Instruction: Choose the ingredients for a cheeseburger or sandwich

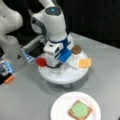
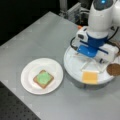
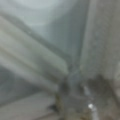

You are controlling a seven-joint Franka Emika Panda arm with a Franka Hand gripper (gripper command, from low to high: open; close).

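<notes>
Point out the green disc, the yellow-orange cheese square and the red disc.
green disc [image 2: 43, 76]: a front view, its centre, atop toast.
yellow-orange cheese square [image 2: 90, 76]: a front view, its centre.
red disc [image 1: 41, 61]: a front view, its visible face.

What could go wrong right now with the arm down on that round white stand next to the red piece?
The gripper sits low on the round stand, its fingertips hidden, so a grasp could miss the red disc at the stand's edge and nudge it off. The brown patty and cheese square lie close beside the arm and might get swept. On the paper plate, the green disc rests loose on toast, so a hard placement could shift it.
</notes>
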